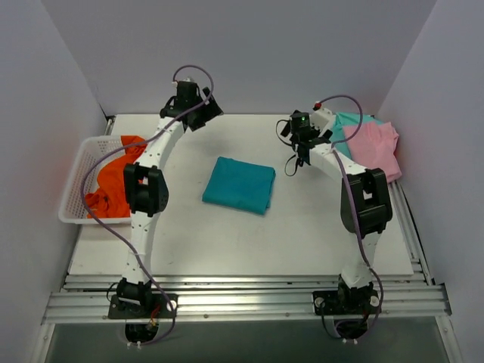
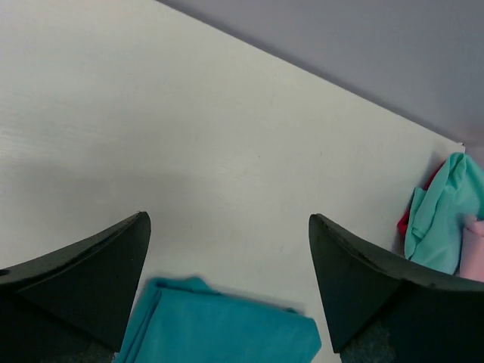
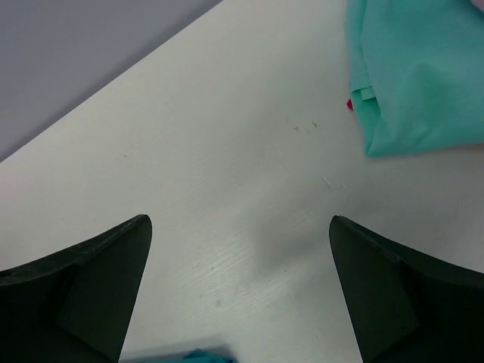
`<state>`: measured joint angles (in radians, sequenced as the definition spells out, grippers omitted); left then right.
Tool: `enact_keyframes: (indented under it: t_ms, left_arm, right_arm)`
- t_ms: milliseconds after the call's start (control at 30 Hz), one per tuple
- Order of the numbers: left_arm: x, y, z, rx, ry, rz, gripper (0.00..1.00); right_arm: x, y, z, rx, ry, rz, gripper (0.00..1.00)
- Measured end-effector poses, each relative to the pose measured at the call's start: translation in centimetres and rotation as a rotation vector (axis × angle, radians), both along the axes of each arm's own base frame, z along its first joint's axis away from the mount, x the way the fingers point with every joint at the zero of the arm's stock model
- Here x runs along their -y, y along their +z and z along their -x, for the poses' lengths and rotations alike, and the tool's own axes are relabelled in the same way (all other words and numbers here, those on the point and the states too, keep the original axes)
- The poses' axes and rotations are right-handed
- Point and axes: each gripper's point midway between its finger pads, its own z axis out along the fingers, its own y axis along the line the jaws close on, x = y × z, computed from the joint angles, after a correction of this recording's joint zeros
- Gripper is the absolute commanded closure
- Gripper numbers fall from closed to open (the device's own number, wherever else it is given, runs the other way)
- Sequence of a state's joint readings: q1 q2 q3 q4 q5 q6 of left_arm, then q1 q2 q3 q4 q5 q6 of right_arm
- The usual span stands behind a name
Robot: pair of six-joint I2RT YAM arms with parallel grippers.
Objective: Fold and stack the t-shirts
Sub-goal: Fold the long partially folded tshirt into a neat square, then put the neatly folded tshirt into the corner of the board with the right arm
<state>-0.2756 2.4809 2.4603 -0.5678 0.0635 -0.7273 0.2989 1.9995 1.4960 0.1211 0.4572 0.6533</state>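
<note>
The left fingers (image 2: pixel 91 280) stand wide apart with nothing between them, and the right fingers (image 3: pixel 83 280) are spread just as wide and equally empty; both hover above the bare far half of the tabletop (image 1: pixel 227 242), touching no cloth. Just below the left pair in its wrist view lies the teal shirt (image 2: pixel 219 325), which the top view shows folded into a neat, slightly skewed rectangle in the middle of the tabletop, between the two arms. Beside the right arm, in the far right corner, the pink shirt (image 1: pixel 373 147) rests on top of the mint-green shirt (image 3: pixel 416 68), whose edges peek out at the back (a small red scrap shows at its edge, too little of it to name). Well apart on the left, the orange shirt (image 1: pixel 113 181) sits crumpled in the white basket (image 1: pixel 72 198), part of it draped over the rim. All of this cloth looks light, limp and prone to sag, so the folded teal one would likely come undone if lifted by one layer. Better to pinch through the whole thickness at two opposite edges, one pair of fingers each. The orange one is best taken by shoulders or hem.
</note>
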Motion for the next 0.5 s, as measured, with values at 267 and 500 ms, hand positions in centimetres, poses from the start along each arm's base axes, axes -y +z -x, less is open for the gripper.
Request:
enact_keyframes:
  t_ms: [267,500]
  left_arm:
    - [-3.1,4.1,7.7,-0.009,-0.04,0.002,0.06]
    - [-4.3,6.0,13.1,0.088,-0.062,0.013,0.06]
  right_arm:
    - [-4.5,4.6,8.7,0.075,0.17,-0.043,0.0]
    - [-7.3,-2.5,14.7,-0.007,0.351,-0.174,0.0]
